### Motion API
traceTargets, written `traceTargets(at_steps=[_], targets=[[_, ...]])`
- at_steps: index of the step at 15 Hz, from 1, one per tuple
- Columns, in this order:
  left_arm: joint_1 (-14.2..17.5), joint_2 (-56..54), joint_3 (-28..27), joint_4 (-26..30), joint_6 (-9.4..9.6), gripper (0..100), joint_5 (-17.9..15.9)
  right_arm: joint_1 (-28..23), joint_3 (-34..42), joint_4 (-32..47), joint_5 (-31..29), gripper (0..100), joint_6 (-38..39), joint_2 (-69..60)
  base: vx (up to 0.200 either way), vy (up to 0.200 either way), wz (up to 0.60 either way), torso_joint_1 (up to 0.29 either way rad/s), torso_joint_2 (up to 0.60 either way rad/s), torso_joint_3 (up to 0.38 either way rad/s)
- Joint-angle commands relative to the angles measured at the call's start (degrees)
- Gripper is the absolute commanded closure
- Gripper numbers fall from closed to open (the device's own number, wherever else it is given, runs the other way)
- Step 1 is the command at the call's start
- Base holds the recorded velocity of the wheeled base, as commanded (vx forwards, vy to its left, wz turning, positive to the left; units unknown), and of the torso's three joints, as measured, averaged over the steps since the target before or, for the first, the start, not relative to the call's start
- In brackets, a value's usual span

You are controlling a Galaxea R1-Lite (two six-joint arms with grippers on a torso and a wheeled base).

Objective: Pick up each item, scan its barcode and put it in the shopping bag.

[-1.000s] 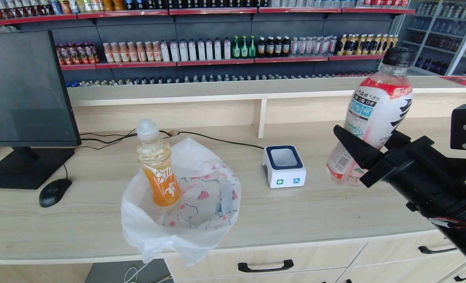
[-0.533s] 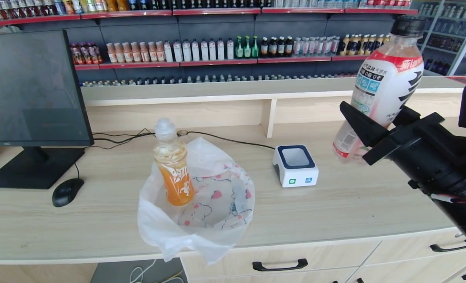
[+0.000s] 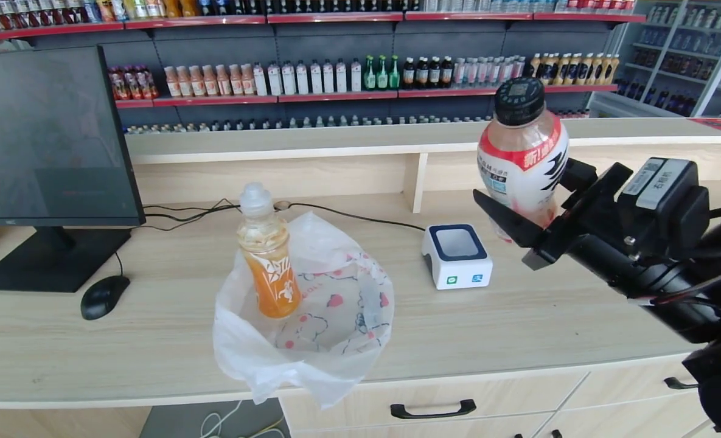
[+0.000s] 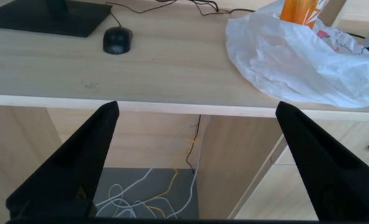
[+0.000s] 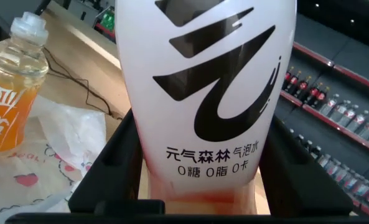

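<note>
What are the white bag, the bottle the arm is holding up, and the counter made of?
Shopping bag: thin plastic film, translucent white and crinkled. Bottle: probably clear plastic, since liquid shows through it, under a glossy printed wrap. Counter: pale matte wood grain; whether it is solid wood or laminate, I cannot tell.

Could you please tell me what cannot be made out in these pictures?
1. Barcode on the held bottle: head view, label print too small, lower label behind a finger of the right gripper; right wrist view, the logo side faces the camera.
2. Its base: right wrist view, behind the gripper.
3. Orange bottle: left wrist view, top cut off by the edge, lower part behind the shopping bag.
</note>
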Motion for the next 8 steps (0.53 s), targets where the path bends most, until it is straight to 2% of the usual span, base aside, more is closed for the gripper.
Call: traceTargets(at_steps=[1, 4, 8], targets=[[0.0, -0.02, 0.0, -0.04, -0.06, 0, 0.04, -0.45, -1.02, -0.03, 2.54, 100, -3.1, 5.19, 0.0, 0.0, 0.0, 0.0, 0.0, 0.0], [0.0, -0.02, 0.0, -0.04, -0.06, 0, 0.04, -1.85, -2.69, -0.03, 2.81, 100, -4.16, 9.14, 0.0, 0.0, 0.0, 0.0, 0.0, 0.0], [0.0, -0.02, 0.0, -0.04, -0.15, 0, 0.04, -7.66, -8.67, -0.03, 12.74, 100, -9.17, 16.26, 0.0, 0.0, 0.0, 0.0, 0.0, 0.0]])
